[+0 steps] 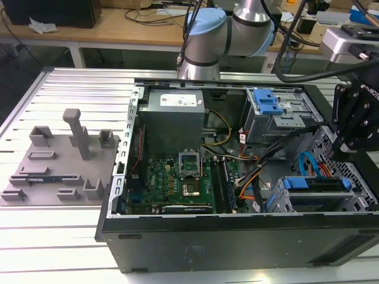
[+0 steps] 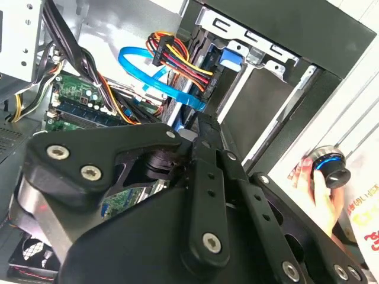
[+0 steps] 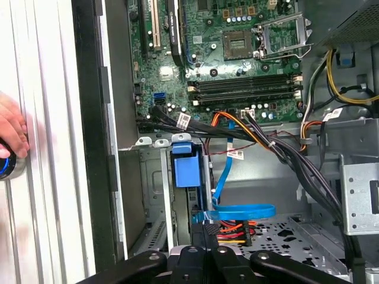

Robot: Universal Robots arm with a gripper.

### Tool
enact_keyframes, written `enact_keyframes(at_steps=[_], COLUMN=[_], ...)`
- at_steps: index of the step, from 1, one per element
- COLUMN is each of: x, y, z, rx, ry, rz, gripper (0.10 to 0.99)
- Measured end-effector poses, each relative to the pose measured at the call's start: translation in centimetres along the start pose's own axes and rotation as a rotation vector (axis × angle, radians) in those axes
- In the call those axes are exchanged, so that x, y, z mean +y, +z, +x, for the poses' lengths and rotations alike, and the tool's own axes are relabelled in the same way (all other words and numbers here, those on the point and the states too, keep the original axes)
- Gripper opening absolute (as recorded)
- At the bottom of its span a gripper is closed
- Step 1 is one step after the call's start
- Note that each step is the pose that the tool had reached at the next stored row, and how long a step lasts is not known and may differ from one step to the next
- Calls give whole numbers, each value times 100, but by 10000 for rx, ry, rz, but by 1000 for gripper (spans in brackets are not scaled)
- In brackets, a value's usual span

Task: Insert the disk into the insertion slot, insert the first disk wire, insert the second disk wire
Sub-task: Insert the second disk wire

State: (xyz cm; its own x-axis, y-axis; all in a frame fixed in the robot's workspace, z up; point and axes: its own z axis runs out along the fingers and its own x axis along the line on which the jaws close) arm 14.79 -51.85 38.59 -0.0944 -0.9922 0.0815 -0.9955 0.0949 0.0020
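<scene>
The disk (image 1: 314,184) sat in the insertion slot (image 1: 278,198), lower right of the exterior view. The gripper (image 1: 349,133) hung above the blue data cable (image 3: 237,210); its fingers were pressed together.

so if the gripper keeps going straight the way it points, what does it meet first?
Probably the black connector with red, orange and yellow wires and the blue flat cable looped beside it, just ahead of the gripper at the disk. Depth is unclear.

the disk (image 1: 314,184), blue-railed, sits seated in the insertion slot (image 1: 284,198), a grey perforated cage just below the gripper (image 1: 349,155). in the first wrist view its blue carrier end (image 3: 188,168) lies just ahead of the gripper.
</scene>
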Motion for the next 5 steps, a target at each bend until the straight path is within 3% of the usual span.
enact_keyframes(at_steps=[5], x=[0], y=[0], z=[0], rx=[19], ry=[0], rz=[2], gripper=[106])
